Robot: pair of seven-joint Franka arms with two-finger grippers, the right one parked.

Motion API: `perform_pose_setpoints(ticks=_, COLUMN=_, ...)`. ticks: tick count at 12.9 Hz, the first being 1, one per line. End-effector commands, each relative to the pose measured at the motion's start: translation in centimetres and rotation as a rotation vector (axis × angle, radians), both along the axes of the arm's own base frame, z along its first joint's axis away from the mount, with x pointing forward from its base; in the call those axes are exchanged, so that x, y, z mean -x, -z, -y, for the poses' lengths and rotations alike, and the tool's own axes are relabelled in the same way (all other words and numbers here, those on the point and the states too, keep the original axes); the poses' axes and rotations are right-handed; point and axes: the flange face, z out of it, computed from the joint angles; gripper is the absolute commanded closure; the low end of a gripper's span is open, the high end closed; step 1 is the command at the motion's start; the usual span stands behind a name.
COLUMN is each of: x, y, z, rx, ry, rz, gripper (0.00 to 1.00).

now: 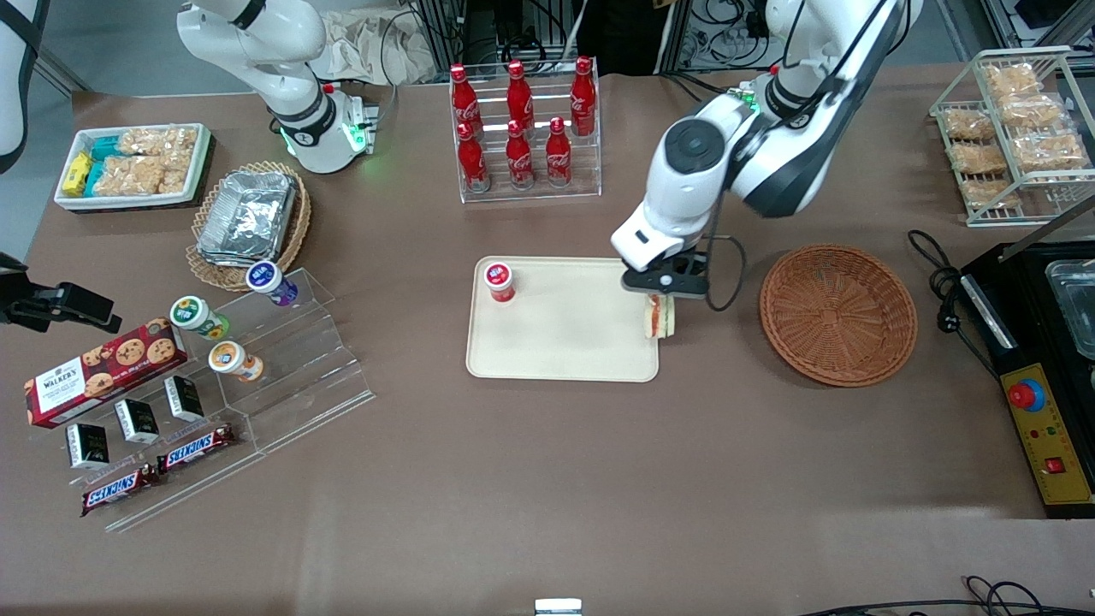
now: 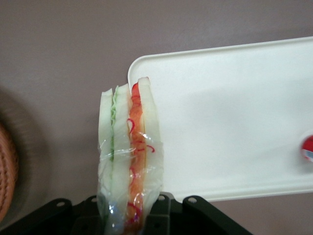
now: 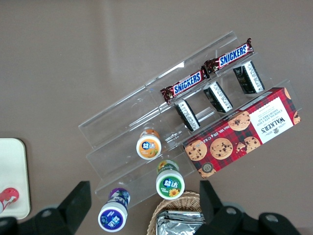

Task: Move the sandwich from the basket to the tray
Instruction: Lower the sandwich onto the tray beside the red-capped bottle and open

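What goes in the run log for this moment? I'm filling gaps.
phase: carry | gripper: shut on sandwich, over tray edge | basket: holds nothing | sandwich not yet set down

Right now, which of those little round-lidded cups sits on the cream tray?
The red-lidded cup, alone on the tray; the purple, green and orange ones sit on the clear stepped stand.

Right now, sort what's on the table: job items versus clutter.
Job: sandwich held in the gripper at the tray edge; basket.
Clutter: cola bottles, cookie box, Snickers bars, foil trays, red-lidded cup on the tray.
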Motion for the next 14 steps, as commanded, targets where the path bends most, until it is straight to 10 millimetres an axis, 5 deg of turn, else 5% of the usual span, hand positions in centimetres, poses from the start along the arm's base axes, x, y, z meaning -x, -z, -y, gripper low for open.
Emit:
perform_pose_setpoints(ticks=1, x=1.3, y=4.6, z=3.1, rx=-0.022, ry=-0.009, rz=0.039, gripper=1.00)
perform_pose_setpoints(ticks=4, x=2.7, y=8.8, z=4.8, rx=-0.066, ry=-0.008, rz=0.054, gripper=1.00)
perform_pose_setpoints(ticks=8, x=2.7, y=10.1, z=5.5, rx=-0.023, ry=-0.009, rz=0.050, gripper=0.96)
perform_pose_setpoints(ticks=9, x=2.4, y=10.1, z=5.4, rx=-0.023, ry=-0.008, rz=0.052, gripper=0.86)
perform_pose_setpoints(ticks=10, x=2.4, y=10.2, z=5.4, rx=-0.025, ry=-0.002, rz=0.054, gripper=0.54)
perform_pose_setpoints(ticks=11, x=2.3, y=10.3, z=5.4, rx=-0.028, ry=0.009, rz=0.056, gripper=0.01)
perform_pose_setpoints(ticks=14, x=2.0, y=10.3, z=5.1, rx=-0.036, ry=0.011, rz=0.061, gripper=0.00)
